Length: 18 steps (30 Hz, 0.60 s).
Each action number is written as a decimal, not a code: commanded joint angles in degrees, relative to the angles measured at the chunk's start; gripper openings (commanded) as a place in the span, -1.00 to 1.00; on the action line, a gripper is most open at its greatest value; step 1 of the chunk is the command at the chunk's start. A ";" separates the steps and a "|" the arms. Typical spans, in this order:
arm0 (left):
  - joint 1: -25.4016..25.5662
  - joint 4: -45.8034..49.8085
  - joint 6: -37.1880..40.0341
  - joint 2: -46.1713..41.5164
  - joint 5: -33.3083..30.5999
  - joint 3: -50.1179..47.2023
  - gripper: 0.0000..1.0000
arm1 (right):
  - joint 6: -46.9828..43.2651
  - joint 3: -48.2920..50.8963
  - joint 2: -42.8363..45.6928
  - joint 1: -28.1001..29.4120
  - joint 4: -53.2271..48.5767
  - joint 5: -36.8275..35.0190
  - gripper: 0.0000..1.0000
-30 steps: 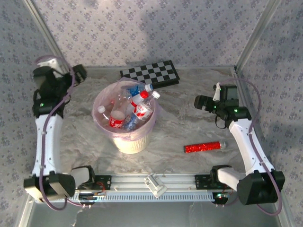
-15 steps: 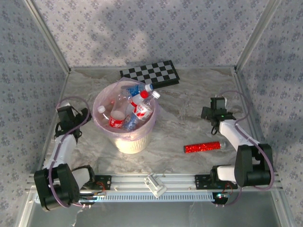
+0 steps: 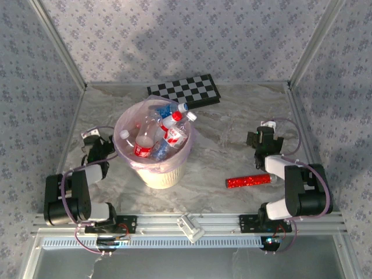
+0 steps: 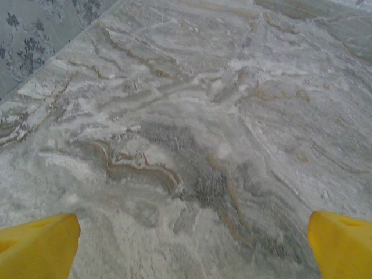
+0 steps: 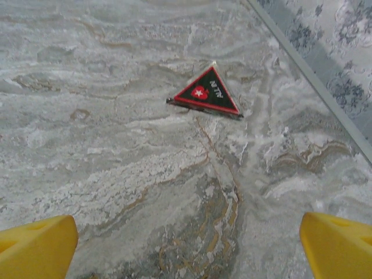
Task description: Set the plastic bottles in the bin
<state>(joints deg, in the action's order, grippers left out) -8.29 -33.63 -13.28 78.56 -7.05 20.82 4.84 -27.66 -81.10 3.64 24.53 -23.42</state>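
**Bottles binned; both grippers released**

The plastic bottles [image 3: 158, 139] lie heaped inside the bin [image 3: 161, 175], mid-table. The left gripper [image 4: 192, 244] and right gripper [image 5: 186, 247] gape wide, holding nothing, low over the bare marble tabletop [image 3: 221, 133] near its side edges. A red glittery tube [image 3: 249, 181] lies just beside the right arm.

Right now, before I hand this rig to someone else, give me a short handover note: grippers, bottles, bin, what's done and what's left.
Left gripper: open, empty, low over the table, left of the bin.
Right gripper: open, empty, low, just beyond the red glittery tube.
Plastic bottles: every one I can see lies in the bin.
Done: bottles binned, as far as visible.
Left: probably nothing; leave the tube.
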 commanded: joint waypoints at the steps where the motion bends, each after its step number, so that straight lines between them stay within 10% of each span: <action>1: 1.38 -7.52 1.51 1.65 -2.08 1.30 0.99 | -2.14 1.30 0.29 -0.58 9.15 -1.12 1.00; 10: 8.00 -25.77 9.86 11.12 -3.63 -2.13 0.99 | -3.51 3.35 -3.80 -1.34 17.31 3.32 1.00; 18: 9.20 -13.89 10.55 9.13 -4.44 2.19 1.00 | -4.96 6.88 -6.74 -2.75 26.32 8.80 1.00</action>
<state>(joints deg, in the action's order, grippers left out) 0.49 -48.60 -5.28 88.29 -11.49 21.17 1.52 -20.97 -87.05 1.13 45.45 -16.69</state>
